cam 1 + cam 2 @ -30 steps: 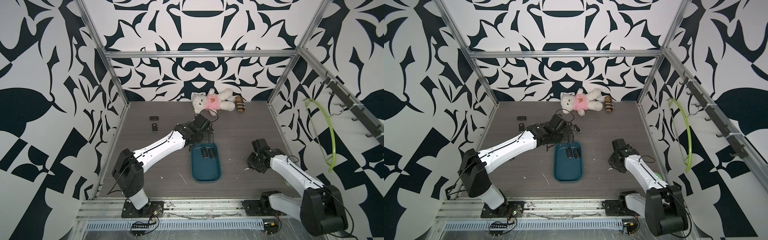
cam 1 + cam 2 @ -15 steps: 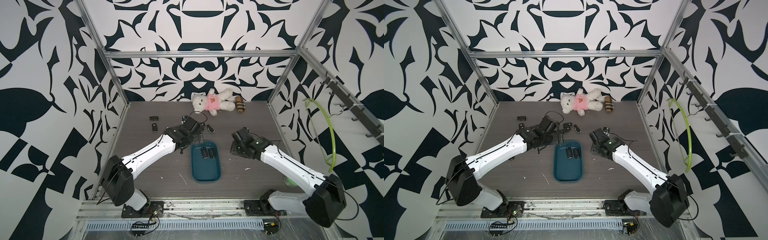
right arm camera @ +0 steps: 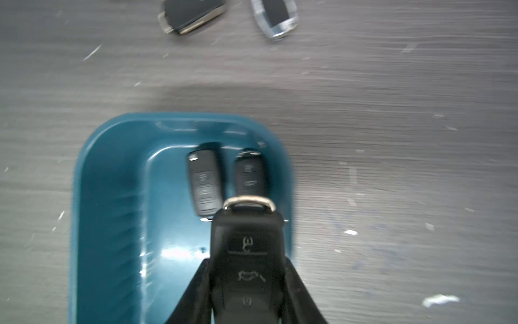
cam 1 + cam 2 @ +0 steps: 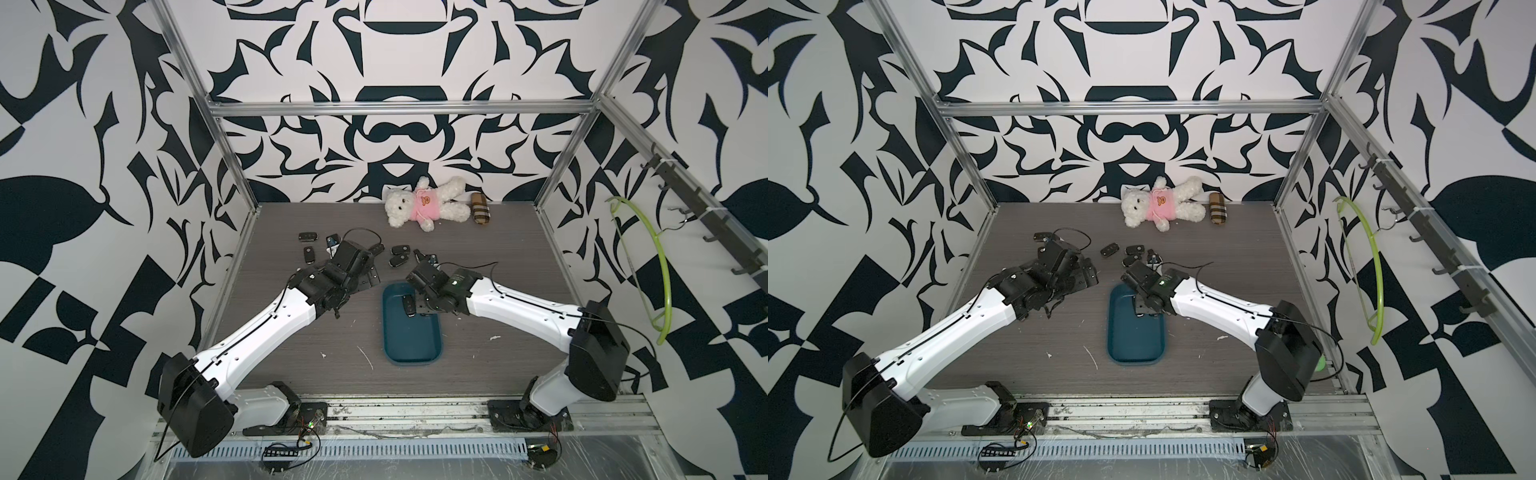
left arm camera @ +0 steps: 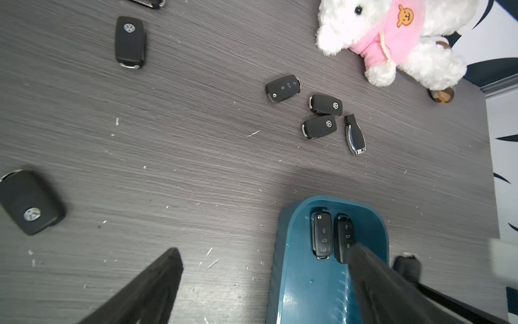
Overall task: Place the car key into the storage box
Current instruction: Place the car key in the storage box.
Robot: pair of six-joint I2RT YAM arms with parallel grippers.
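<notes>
In both top views, a shallow dark teal-blue rectangular plastic storage box (image 4: 411,345) is seen lying on a dark grey wood-grain tabletop (image 4: 498,249). The right gripper (image 4: 424,308) is held over the far end of the box; its jaws cannot be read from here. The left gripper (image 4: 370,276) is held over the table just beside the box's far corner, on the left arm's side. A white plush teddy bear (image 4: 419,203) in a pink top and a small brown plaid pouch (image 4: 481,209) are seen well beyond the box, by the back wall.

In the left wrist view, the left gripper's jaws are seen spread wide with nothing between them. Two black key fobs (image 5: 322,235) are seen side by side inside the box, at its far end. Four more are clustered just beyond the box.

In the right wrist view, a black car key (image 3: 246,232) with a silver loop is clamped between the right gripper's jaws, buttons up. It is held over the inside of the box, just short of the two fobs lying there. It is well clear of the box floor.
</notes>
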